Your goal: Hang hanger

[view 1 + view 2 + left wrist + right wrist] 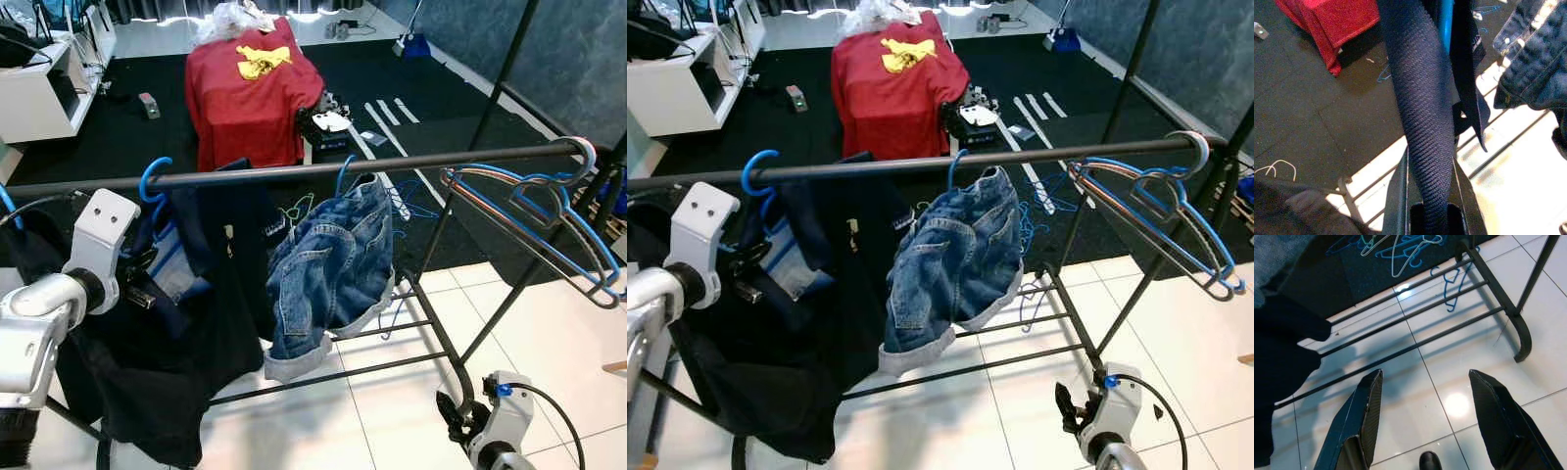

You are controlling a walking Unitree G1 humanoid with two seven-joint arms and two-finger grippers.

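Several garments hang on the rail (323,168) in front of you, among them a dark top (211,294) on a blue hanger (152,181), and denim shorts (328,269) just beside it toward the right. Your left gripper (1428,196) is up at the dark top, with its fingers (1396,198) closed narrow on a ribbed fold of that cloth; the hanger's blue shaft (1445,22) runs just behind the fold. Your right gripper (1425,421) hangs low over the white floor (1449,377) with its fingers (1359,413) spread wide and nothing between them, near the rack's lower bars (1415,320). At the rail's right end, several bare hangers (544,220) hang bunched together. More hangers (1396,247) lie on the dark carpet beyond the bars. Farther back a red cloth (250,88) covers a table.
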